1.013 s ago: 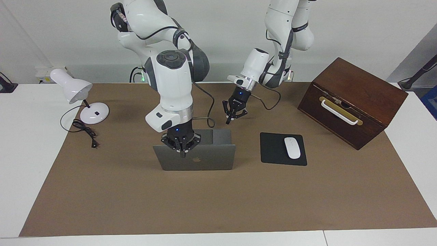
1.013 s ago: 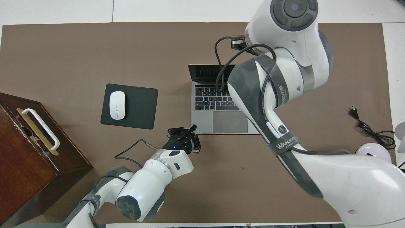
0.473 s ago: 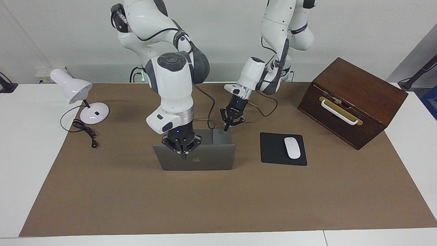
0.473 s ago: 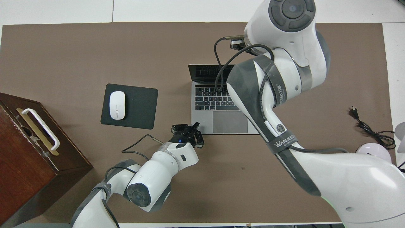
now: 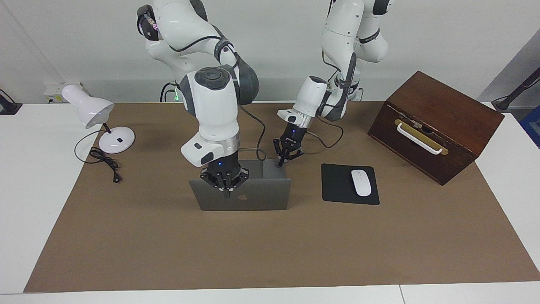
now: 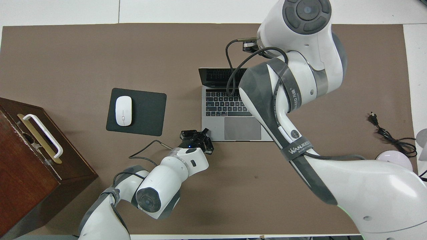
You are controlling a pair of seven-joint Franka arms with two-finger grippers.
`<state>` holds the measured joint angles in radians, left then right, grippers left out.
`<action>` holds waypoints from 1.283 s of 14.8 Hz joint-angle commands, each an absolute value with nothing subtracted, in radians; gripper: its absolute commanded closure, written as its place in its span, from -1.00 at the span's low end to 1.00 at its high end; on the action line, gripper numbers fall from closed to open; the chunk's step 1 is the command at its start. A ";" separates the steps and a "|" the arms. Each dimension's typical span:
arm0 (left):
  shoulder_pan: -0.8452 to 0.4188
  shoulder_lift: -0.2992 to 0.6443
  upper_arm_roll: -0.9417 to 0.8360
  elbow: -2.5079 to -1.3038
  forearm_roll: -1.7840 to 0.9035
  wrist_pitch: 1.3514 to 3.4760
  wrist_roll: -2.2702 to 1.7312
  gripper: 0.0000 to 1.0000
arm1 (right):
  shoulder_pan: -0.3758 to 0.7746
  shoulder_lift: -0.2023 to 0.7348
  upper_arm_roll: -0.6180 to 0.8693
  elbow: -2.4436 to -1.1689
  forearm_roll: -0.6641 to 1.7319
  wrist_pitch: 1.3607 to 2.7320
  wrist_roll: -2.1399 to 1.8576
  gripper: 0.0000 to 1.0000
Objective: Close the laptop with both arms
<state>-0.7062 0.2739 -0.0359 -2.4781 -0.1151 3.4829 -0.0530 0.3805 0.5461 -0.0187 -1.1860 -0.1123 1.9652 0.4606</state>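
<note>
The silver-grey laptop (image 5: 257,195) stands open on the brown mat, lid upright, its apple logo facing away from the robots. Its dark keyboard (image 6: 227,103) shows in the overhead view. My right gripper (image 5: 226,191) points down at the middle of the lid's top edge, fingers together, just above the logo. In the overhead view it is hidden under its own arm. My left gripper (image 5: 280,162) is shut and tilted, its tip at the corner of the laptop's base nearest the robots, toward the left arm's end. It also shows in the overhead view (image 6: 204,132).
A black mouse pad (image 5: 337,185) with a white mouse (image 5: 361,182) lies beside the laptop toward the left arm's end. A dark wooden box (image 5: 436,124) with a white handle stands past it. A white desk lamp (image 5: 95,116) with its cable stands at the right arm's end.
My left gripper has come down and in from above the mat to the laptop base's corner. My right gripper has stayed at the lid's top edge. The lid has not visibly tilted.
</note>
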 commanded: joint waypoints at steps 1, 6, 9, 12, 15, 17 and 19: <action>-0.696 0.295 -0.037 -2.464 -0.094 3.505 -0.043 1.00 | 0.365 0.537 -0.009 -1.215 -0.107 1.999 0.442 1.00; -0.699 0.307 -0.037 -2.467 -0.094 3.505 -0.040 1.00 | 0.362 0.532 -0.008 -1.224 -0.097 1.997 0.443 1.00; -0.712 0.307 -0.037 -2.468 -0.095 3.505 -0.038 1.00 | 0.365 0.525 -0.009 -1.246 -0.058 1.999 0.451 1.00; -0.712 0.308 -0.037 -2.468 -0.095 3.505 -0.038 1.00 | 0.364 0.517 -0.008 -1.259 -0.055 1.987 0.448 1.00; -0.710 0.319 -0.035 -2.470 -0.094 3.505 -0.032 1.00 | 0.364 0.497 -0.008 -1.298 0.018 1.976 0.446 1.00; -0.710 0.321 -0.035 -2.470 -0.092 3.505 -0.018 1.00 | 0.364 0.473 -0.008 -1.347 0.043 1.973 0.446 1.00; -0.710 0.321 -0.035 -2.471 -0.094 3.505 -0.018 1.00 | 0.362 0.450 -0.008 -1.393 0.073 1.954 0.443 1.00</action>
<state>-0.7063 0.2803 -0.0386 -2.4778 -0.1101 3.4861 -0.0275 0.3752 0.5129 -0.0175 -1.2938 0.0340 1.9617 0.4606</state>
